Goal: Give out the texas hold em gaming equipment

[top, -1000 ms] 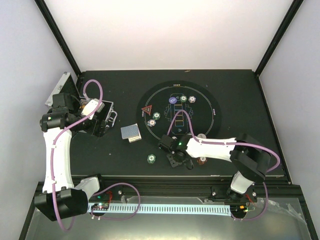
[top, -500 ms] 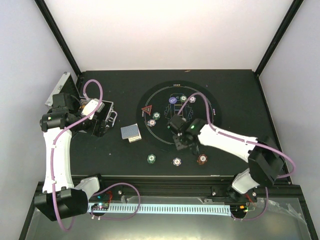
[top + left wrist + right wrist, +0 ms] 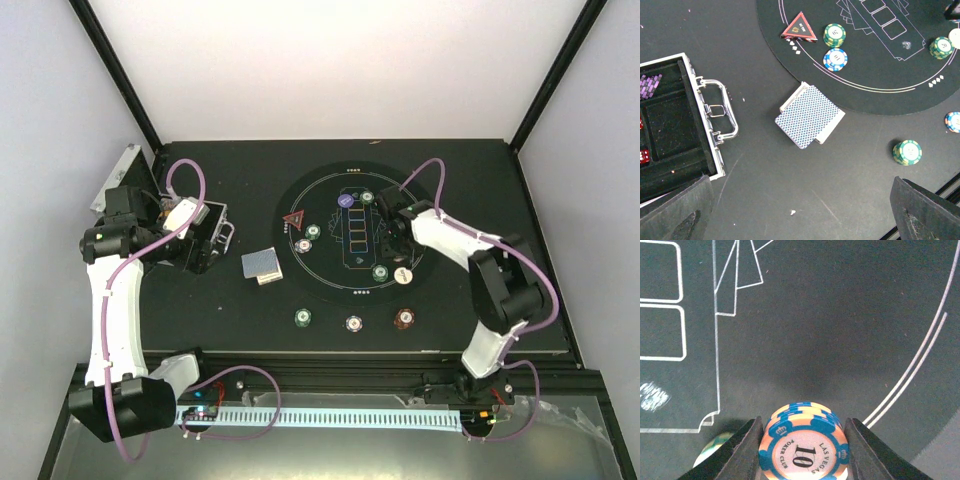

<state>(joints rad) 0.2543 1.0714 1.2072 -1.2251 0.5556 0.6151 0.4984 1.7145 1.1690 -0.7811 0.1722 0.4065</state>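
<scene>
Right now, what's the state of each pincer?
Left pincer: open, empty.
Right pincer: closed on the blue-edged chip stack marked 10.

Open silver case (image 3: 699, 125) sits left of round black mat (image 3: 325, 270).

Right wrist cam chops off the bottom of the chip stack (image 3: 803, 450) and the bases of the right jaws hugging it. A blurry green chip (image 3: 713, 447) sits half behind one finger. On the left wrist cam the case (image 3: 670, 125) runs off the left edge, the left jaws are just dark corners, and a chip (image 3: 953, 121) is clipped at the right.
</scene>
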